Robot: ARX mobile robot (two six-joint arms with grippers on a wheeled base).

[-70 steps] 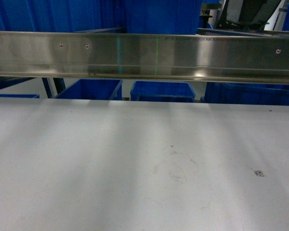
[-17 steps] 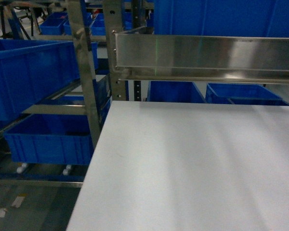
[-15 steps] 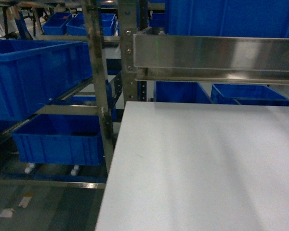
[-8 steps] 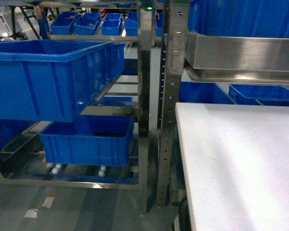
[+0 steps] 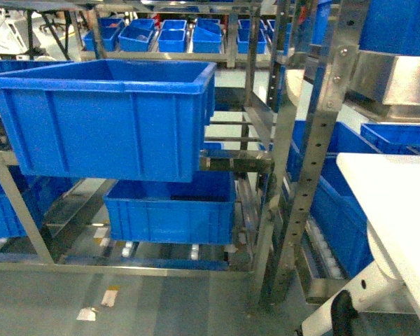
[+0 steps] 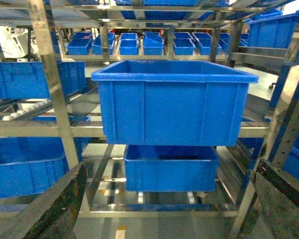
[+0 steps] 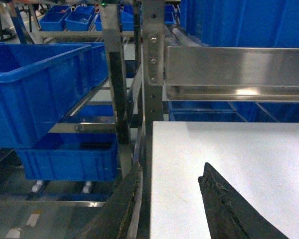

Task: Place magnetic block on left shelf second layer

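Observation:
The magnetic block is out of view in all three views. The left shelf is a steel rack (image 5: 315, 161). Its middle level, the second layer (image 5: 234, 163), carries a large blue crate (image 5: 101, 115). The left wrist view faces this same crate (image 6: 174, 102) square on, with the level's front rail (image 6: 40, 130) to its left. My left gripper (image 6: 170, 167) is open and holds nothing, well short of the rack. My right gripper (image 7: 172, 166) is partly closed, above the left edge of the white table (image 7: 229, 144). Only the right gripper shows in the head view.
A second blue crate (image 5: 171, 210) sits on the rack's bottom level. Rows of small blue bins (image 5: 175, 35) stand on low racks far behind. The white table (image 5: 399, 203) is at the right edge, under a steel beam (image 7: 234, 64) with more blue crates.
The head view has swung left. The white table slid from the middle to the right edge, and the steel rack with its large blue crate now fills the frame.

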